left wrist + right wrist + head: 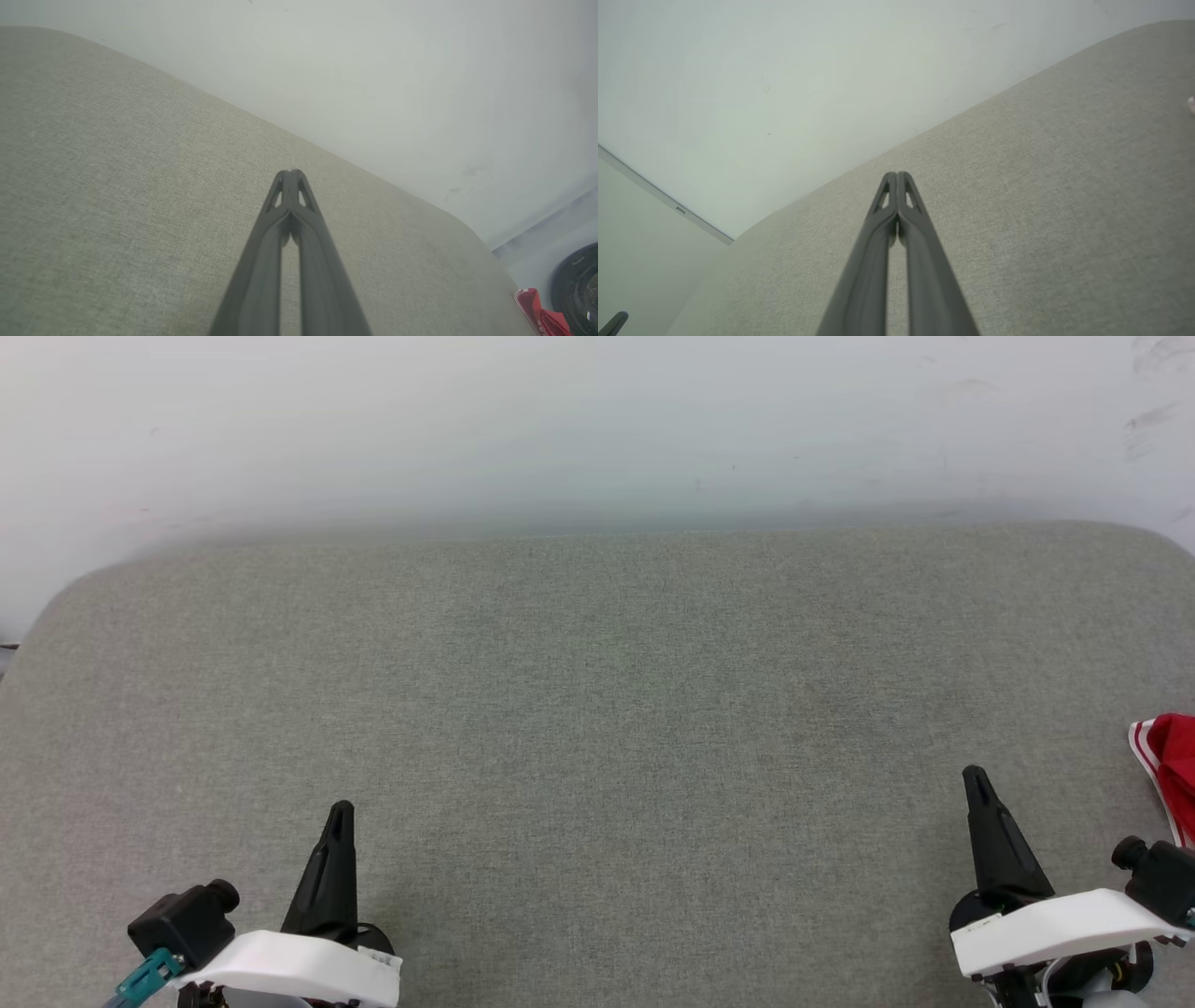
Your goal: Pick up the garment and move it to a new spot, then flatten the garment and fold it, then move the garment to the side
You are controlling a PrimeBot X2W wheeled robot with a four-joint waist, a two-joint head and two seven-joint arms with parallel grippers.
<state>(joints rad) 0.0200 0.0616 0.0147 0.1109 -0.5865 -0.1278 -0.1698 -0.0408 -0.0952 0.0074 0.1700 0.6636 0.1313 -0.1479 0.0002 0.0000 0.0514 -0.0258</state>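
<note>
Garment [1169, 761], red with white-striped trim, lies bunched at the right edge of the grey fabric surface [597, 709] in the head view, cut off by the frame and near the right gripper [976, 782], on its outer side. The left gripper [342, 812] sits at the lower left, well apart from the garment. Both grippers point toward the white wall [597, 420], each showing as a single dark spike, jaws closed and empty. Left wrist view: the two fingers [261, 261] meet at their tips above the fabric surface, nothing between them; a red fold of the garment [535, 310] shows at the lower right corner, beside a dark round object [579, 289]. Right wrist view: the fingers [924, 261] likewise press together, gripping nothing, over the same surface.
</note>
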